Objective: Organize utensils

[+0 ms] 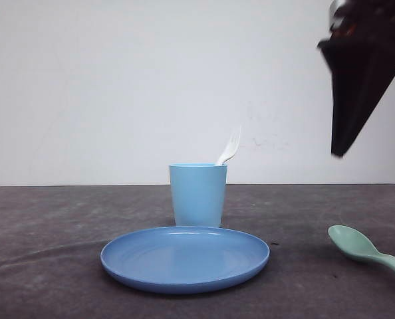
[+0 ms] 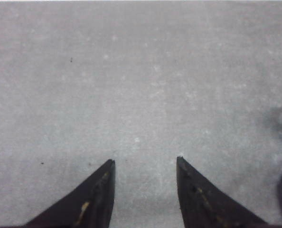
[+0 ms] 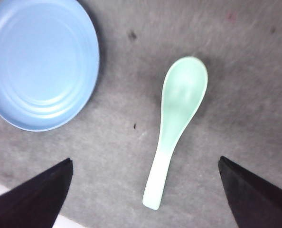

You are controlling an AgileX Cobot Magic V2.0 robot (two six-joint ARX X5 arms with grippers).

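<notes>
At frame centre of the front view, the white fork (image 1: pixel 230 147) stood tines-up in the light blue cup (image 1: pixel 197 195), leaning on its rim toward the right. The blue plate (image 1: pixel 184 259) sat just in front of the cup, bare. The mint-green spoon (image 1: pixel 368 252) lay flat on the dark table (image 1: pixel 44 226) at lower right, well apart from the plate. The right gripper (image 1: pixel 357 86) hung high at upper right; its opening could not be judged from there.

Left wrist view: the left gripper (image 2: pixel 145 164) was parted over bare table, holding nothing.

Right wrist view: the right gripper (image 3: pixel 145 164) was spread wide and empty, with the spoon (image 3: pixel 176 124) lying between its fingers, bowl toward upper frame, handle toward lower frame. The plate (image 3: pixel 41 61) filled the upper left.

Judgement: the spoon looked light, rigid plastic, smooth and likely slippery. Best hold would be across the narrow handle, near mid-length, since the bowl is wide and curved.
</notes>
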